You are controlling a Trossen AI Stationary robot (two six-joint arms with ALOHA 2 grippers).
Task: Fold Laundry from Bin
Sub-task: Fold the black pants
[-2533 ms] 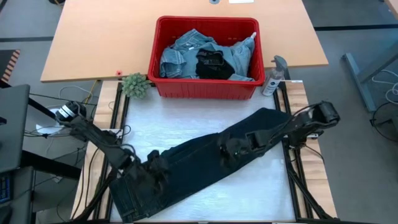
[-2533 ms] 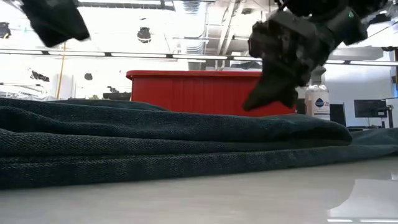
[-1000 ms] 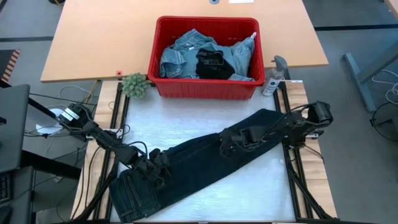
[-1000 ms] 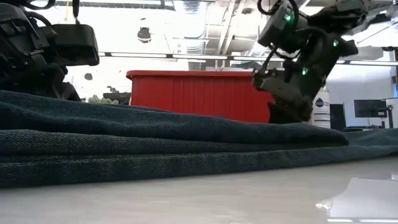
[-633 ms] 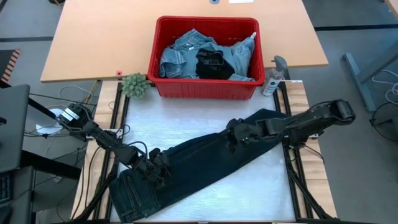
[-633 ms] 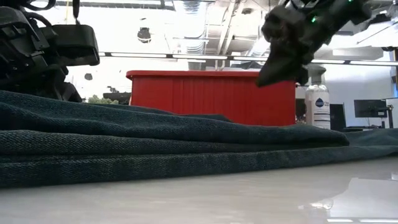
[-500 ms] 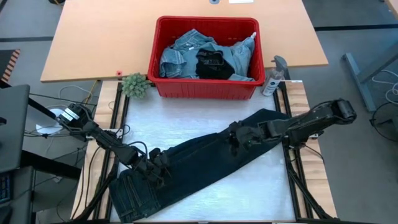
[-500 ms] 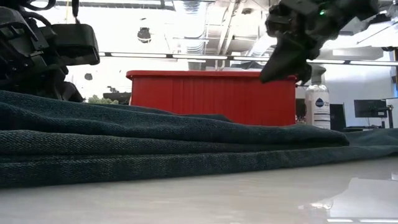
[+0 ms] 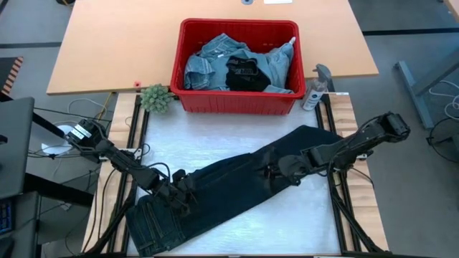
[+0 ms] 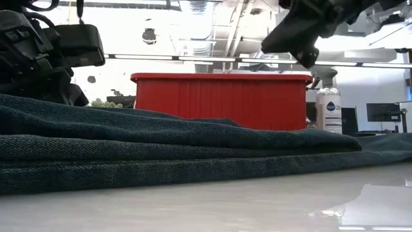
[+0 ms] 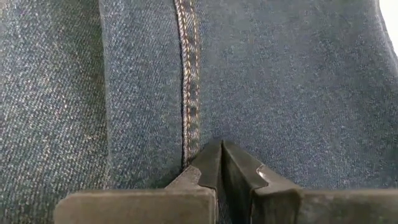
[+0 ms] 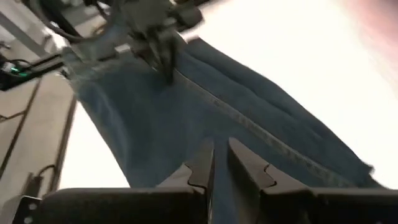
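High view showed a long pair of dark blue denim jeans point(image 9: 237, 190) lying diagonally across the white work surface point(image 9: 208, 140), with the red slotted plastic bin point(image 9: 237, 66) beyond them on the tan wooden table point(image 9: 107, 50), holding light blue denim and a black garment. The left gripper point(image 9: 179, 195) was down on the jeans near their waist end, its fingers point(image 11: 214, 165) pressed together beside a stitched seam; whether any cloth was pinched between them could not be told. The right gripper point(image 9: 276, 172) hung above the middle of the jeans with a narrow gap between its fingers point(image 12: 239, 162), holding nothing. One risk, as a judgement: if the left pads were only pressing, a pull might slide the denim and bunch it. A small green plant point(image 9: 155, 98) and a clear spray bottle point(image 9: 314, 90) flanked the bin. Low view showed ceiling lights and a monitor behind.
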